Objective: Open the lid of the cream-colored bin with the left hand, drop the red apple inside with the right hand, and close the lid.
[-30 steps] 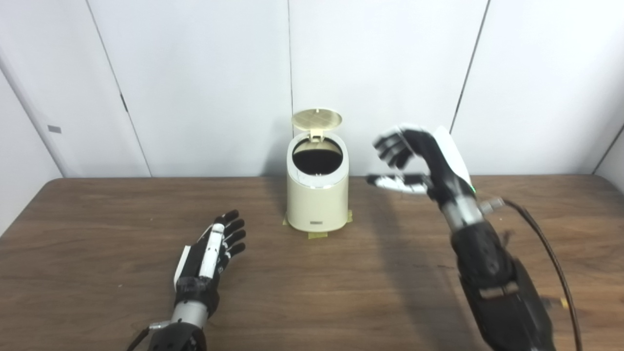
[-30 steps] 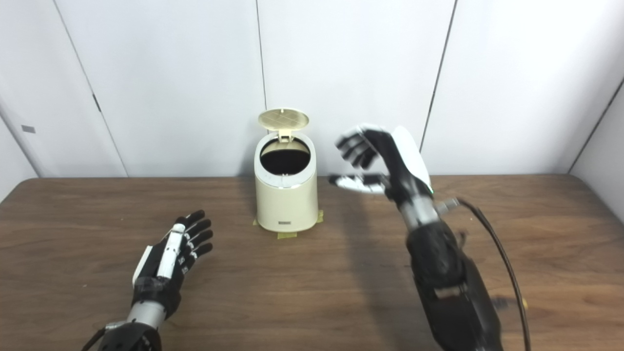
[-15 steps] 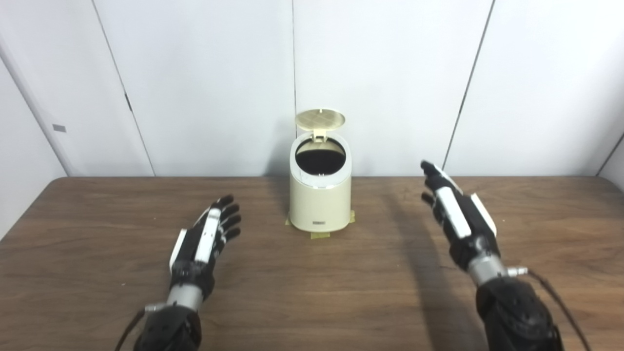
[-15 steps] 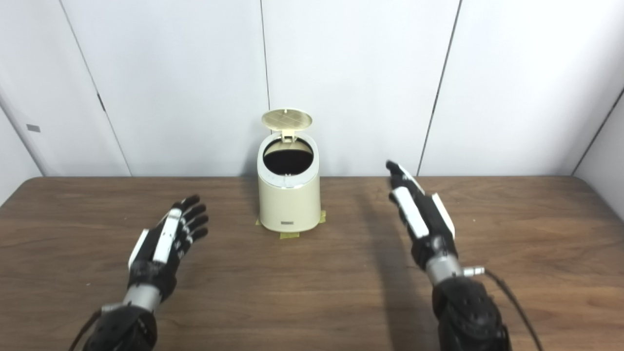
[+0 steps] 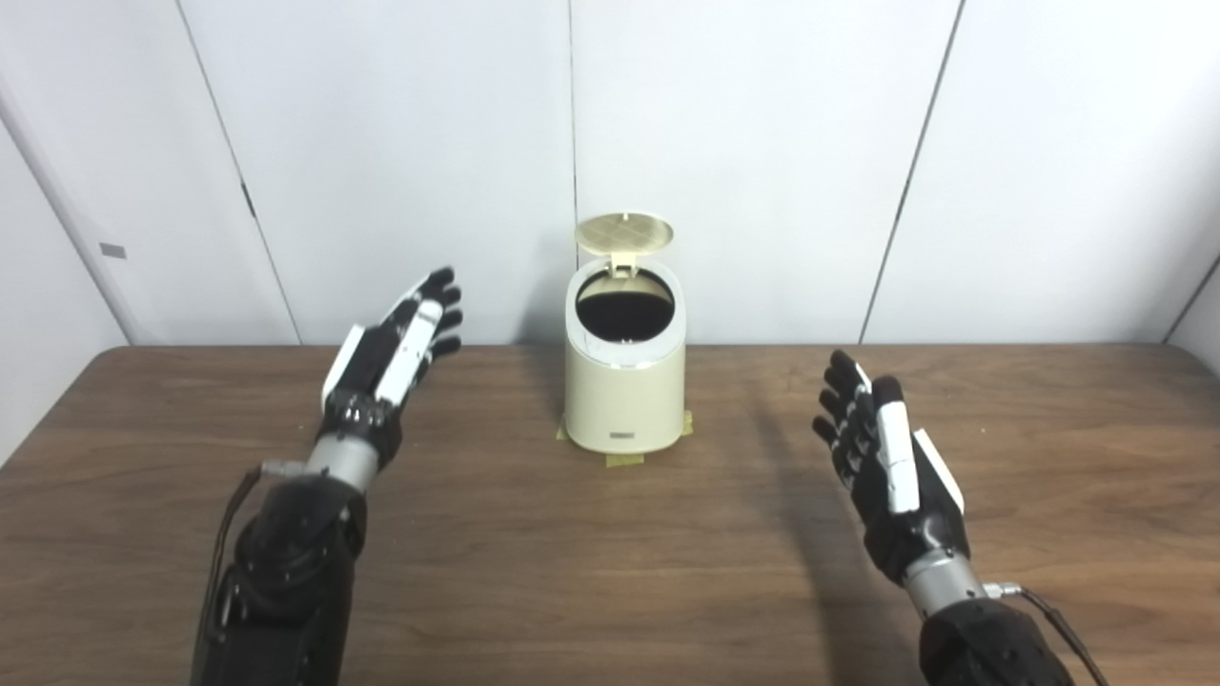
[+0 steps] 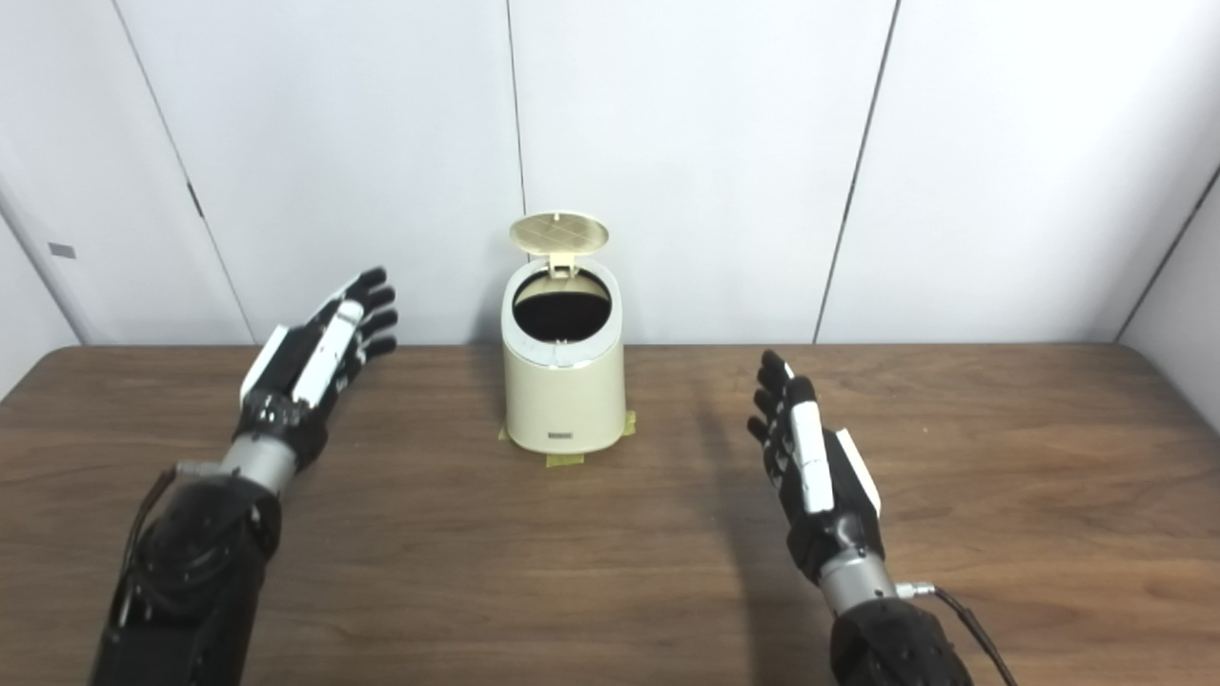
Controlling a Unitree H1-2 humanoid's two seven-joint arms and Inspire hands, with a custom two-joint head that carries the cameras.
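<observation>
The cream-colored bin stands at the back middle of the table, its round lid tipped up and the dark opening showing. No red apple is in sight in either view. My left hand is raised to the left of the bin, fingers stretched out and apart, holding nothing. My right hand hovers well above the table to the right of the bin, also open and empty.
The bin sits on strips of yellow tape stuck to the brown wooden table. White wall panels close off the back just behind the bin. A cable trails from the right wrist.
My right hand has come back from beside the bin's opening at about the same height. My left hand has risen and moved forward toward the bin's left side.
</observation>
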